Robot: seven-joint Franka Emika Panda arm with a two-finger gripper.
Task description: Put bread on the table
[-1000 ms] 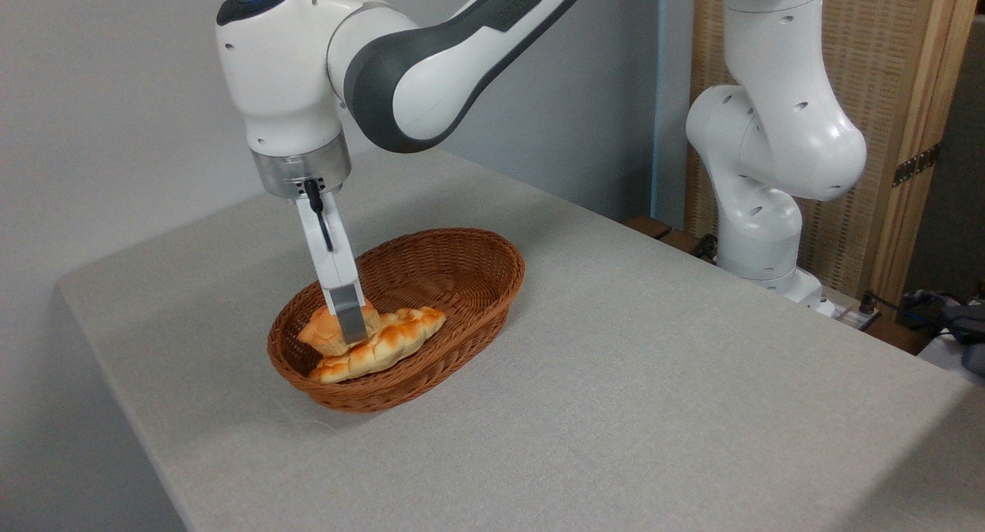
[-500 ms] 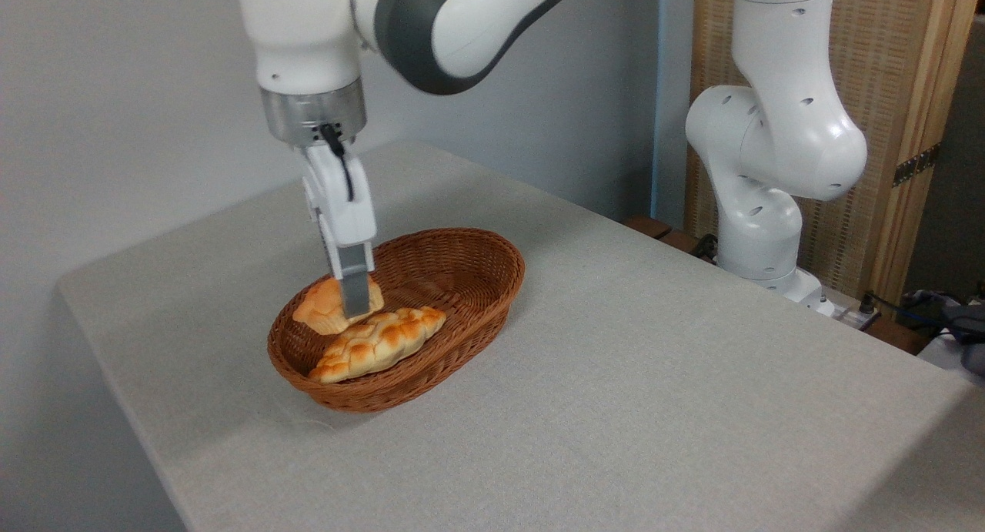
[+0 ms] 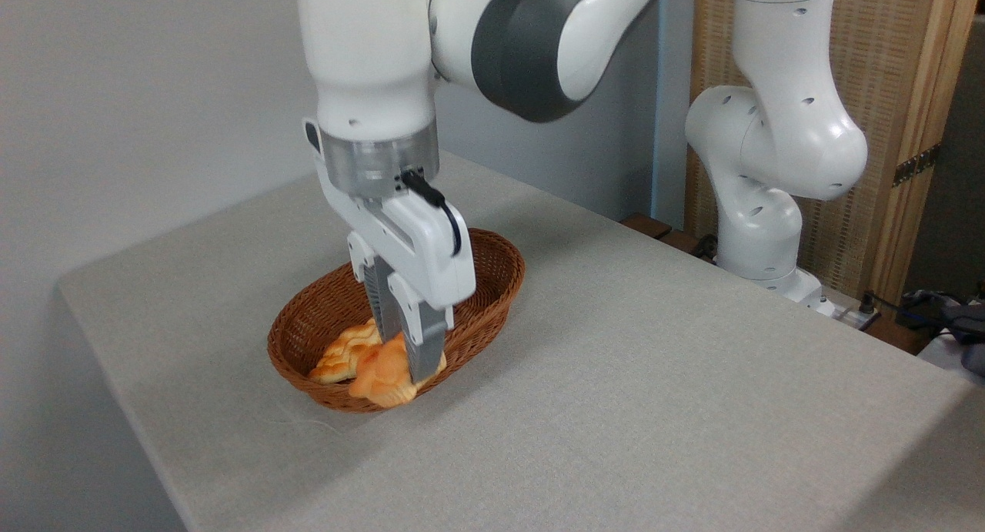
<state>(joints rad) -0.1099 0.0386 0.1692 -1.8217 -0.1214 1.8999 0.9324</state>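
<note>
My gripper [image 3: 406,360] is shut on the bread [image 3: 381,376], a small golden-orange bun held in the air over the near rim of the wicker basket [image 3: 492,286]. The fingers [image 3: 422,351] clamp its upper right side and hide part of it. The table [image 3: 654,378], covered in light grey-beige cloth, spreads out below and to the right of the bun.
A longer braided loaf [image 3: 344,352] lies inside the basket, partly behind the bun. The arm's white base [image 3: 758,239] stands at the table's back right edge. A wooden screen [image 3: 893,108] and cables [image 3: 946,316] sit beyond the right edge.
The gripper has lifted the bun out of the basket's left end and carried it right and toward the camera, over the near rim. The wrist has turned. The braided loaf stays in the basket.
</note>
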